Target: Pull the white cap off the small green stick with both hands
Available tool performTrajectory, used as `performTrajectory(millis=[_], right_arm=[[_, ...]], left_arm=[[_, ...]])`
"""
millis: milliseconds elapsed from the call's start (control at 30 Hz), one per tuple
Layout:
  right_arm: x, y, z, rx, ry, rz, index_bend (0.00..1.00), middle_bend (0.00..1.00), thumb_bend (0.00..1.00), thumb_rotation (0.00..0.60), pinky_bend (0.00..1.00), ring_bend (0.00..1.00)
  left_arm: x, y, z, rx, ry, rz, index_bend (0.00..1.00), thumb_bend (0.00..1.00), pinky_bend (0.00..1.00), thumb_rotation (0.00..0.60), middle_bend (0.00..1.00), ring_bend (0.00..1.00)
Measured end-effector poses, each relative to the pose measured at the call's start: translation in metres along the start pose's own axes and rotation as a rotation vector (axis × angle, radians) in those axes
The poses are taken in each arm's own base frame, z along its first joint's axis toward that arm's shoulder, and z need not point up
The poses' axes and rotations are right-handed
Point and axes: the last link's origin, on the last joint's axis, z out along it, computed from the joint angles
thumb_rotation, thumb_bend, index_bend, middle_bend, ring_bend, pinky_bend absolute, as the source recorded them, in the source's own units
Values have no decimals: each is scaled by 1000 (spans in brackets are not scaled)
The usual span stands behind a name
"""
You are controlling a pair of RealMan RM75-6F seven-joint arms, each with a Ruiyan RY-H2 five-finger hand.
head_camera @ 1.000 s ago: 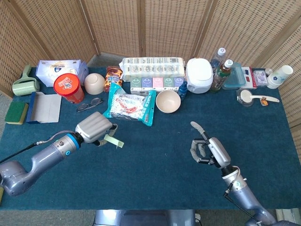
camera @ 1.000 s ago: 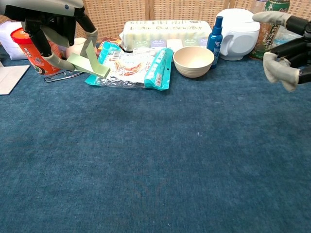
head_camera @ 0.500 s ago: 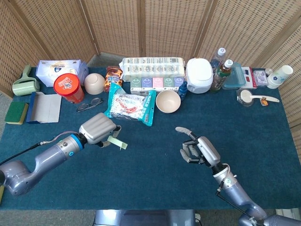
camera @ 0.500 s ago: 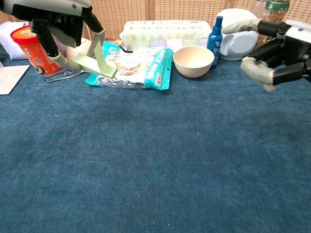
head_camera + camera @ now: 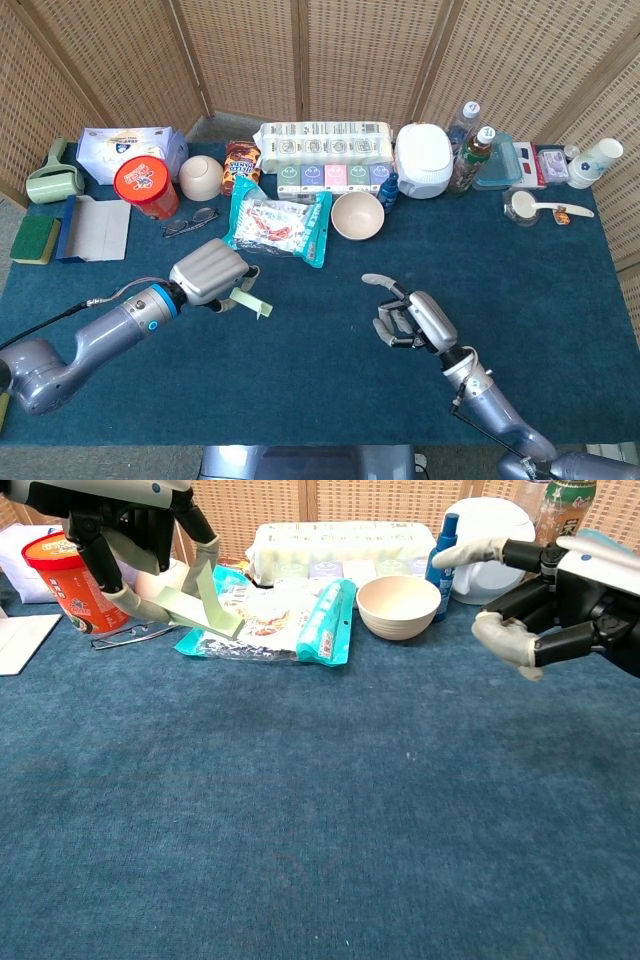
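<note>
My left hand (image 5: pixel 208 272) grips one end of the small pale green stick (image 5: pixel 252 303) well above the blue cloth at the left. In the chest view the left hand (image 5: pixel 118 528) shows at the top left, with the green stick (image 5: pixel 196 618) slanting down to the right from it. I cannot make out a white cap on the stick's free end. My right hand (image 5: pixel 406 318) hovers near the table's middle, fingers spread and holding nothing; in the chest view the right hand (image 5: pixel 545 585) is at the right edge. A wide gap separates it from the stick.
Behind the stick lie a teal snack bag (image 5: pixel 277 225), glasses (image 5: pixel 190 222) and a red cup (image 5: pixel 146 186). A beige bowl (image 5: pixel 357 215), a blue spray bottle (image 5: pixel 443 552) and a white pot (image 5: pixel 423 160) stand along the back. The blue cloth (image 5: pixel 320 390) covers the table.
My right hand has moved left and slightly nearer, toward the table's middle, still spread. The left hand with the stick has shifted a little to the right.
</note>
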Motion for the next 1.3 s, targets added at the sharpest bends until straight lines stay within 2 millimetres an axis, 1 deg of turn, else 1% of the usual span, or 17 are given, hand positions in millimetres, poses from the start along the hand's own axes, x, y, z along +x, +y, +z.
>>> performTrajectory(millis=[200, 367, 533, 767, 900, 967, 1100, 1300], right_arm=[[1, -3, 0, 13, 6, -1, 187, 842, 483, 600, 781, 936], [0, -8, 1, 34, 4, -11, 224, 860, 474, 600, 794, 947], [-3, -15, 3, 55, -10, -28, 238, 860, 405, 600, 794, 947], [-9, -23, 8, 73, -33, -48, 280, 860, 365, 600, 794, 947], [-14, -27, 12, 72, -40, -71, 334, 869, 364, 600, 794, 954], [-16, -29, 14, 70, -43, -86, 345, 871, 364, 600, 794, 957], [-21, -33, 18, 61, -48, -103, 363, 873, 363, 600, 794, 959], [-25, -35, 24, 45, -47, -101, 361, 878, 363, 600, 794, 961]], left_arm=[[1, 1, 1, 1, -4, 3, 734, 399, 1000, 600, 1000, 1000], [1, 2, 2, 1, -8, 9, 734, 399, 1000, 600, 1000, 1000], [2, 3, 5, 3, -10, 15, 734, 399, 1000, 600, 1000, 1000], [3, 5, 9, 5, -11, 16, 734, 399, 1000, 600, 1000, 1000], [3, 7, 12, 2, -13, 14, 734, 399, 1000, 600, 1000, 1000], [3, 8, 13, 1, -14, 14, 734, 399, 1000, 600, 1000, 1000], [3, 10, 17, -1, -15, 8, 734, 399, 1000, 600, 1000, 1000], [3, 14, 22, -7, -18, 9, 734, 399, 1000, 600, 1000, 1000]])
